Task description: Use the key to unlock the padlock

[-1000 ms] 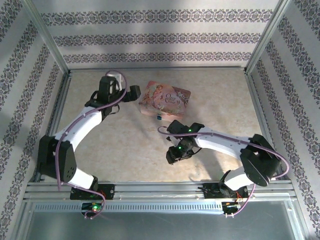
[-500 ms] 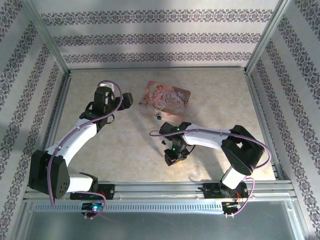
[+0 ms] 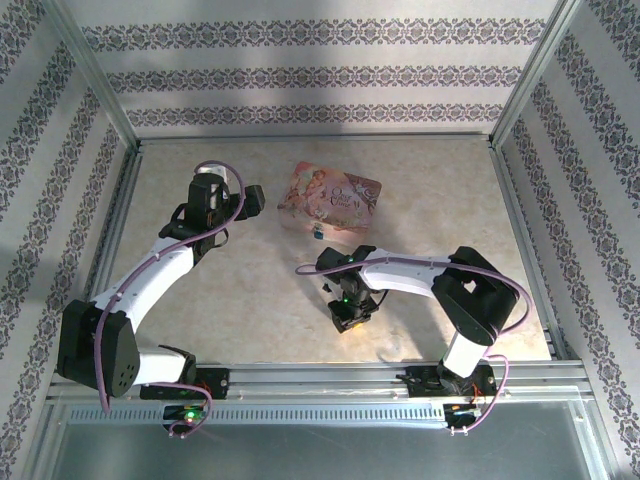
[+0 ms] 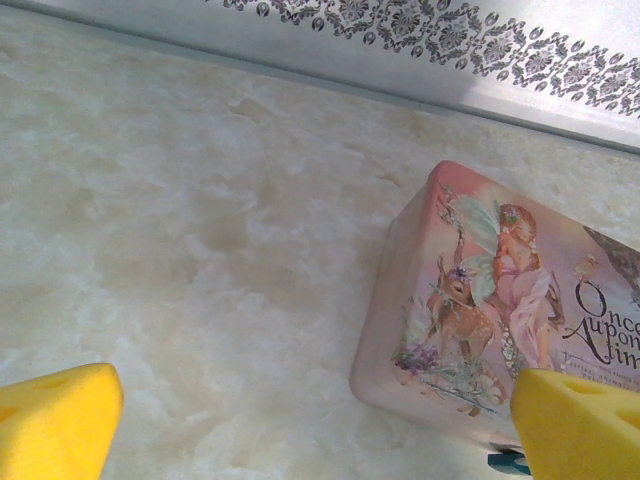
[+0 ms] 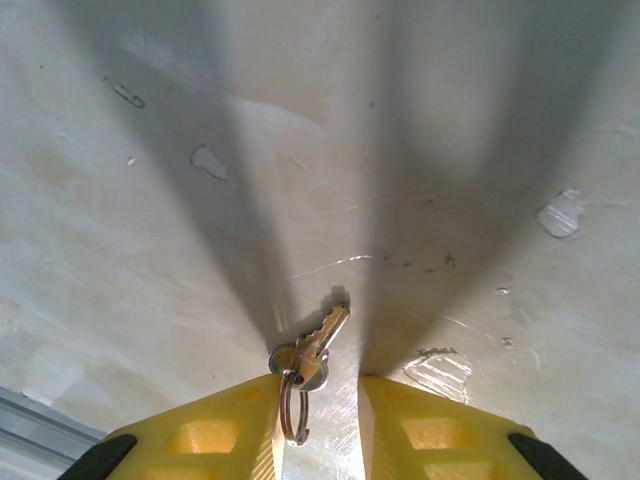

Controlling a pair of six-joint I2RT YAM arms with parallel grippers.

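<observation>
Left gripper (image 3: 252,200): its two yellow fingers (image 4: 55,420) are spread wide apart with nothing between them. It hangs over the bare table (image 3: 200,290), near the left end of the pink tin box (image 3: 330,197).

Pink tin box: the top view shows it lying flat near the back of the table, with its lid on. What is inside cannot be seen.

Left wrist view: this one shows the picture on the lid up close, a fairy and a little deer, with some words beside them. A tiny blue-green bit peeks out by the near edge of the tin, too small to tell what it is.

Padlock (image 3: 317,236): a tiny silvery and blue thing hanging on the near side of the tin. The top view shows it.

Right gripper (image 3: 347,318): it points down at the table, nearer the front than the padlock.

Key (image 5: 322,335): the right wrist view shows it lying flat on the table, with its ring (image 5: 294,410) in the thin gap between the yellow fingers. The fingers are nearly together. The ring touches one finger, but the other is not touching it.
</observation>
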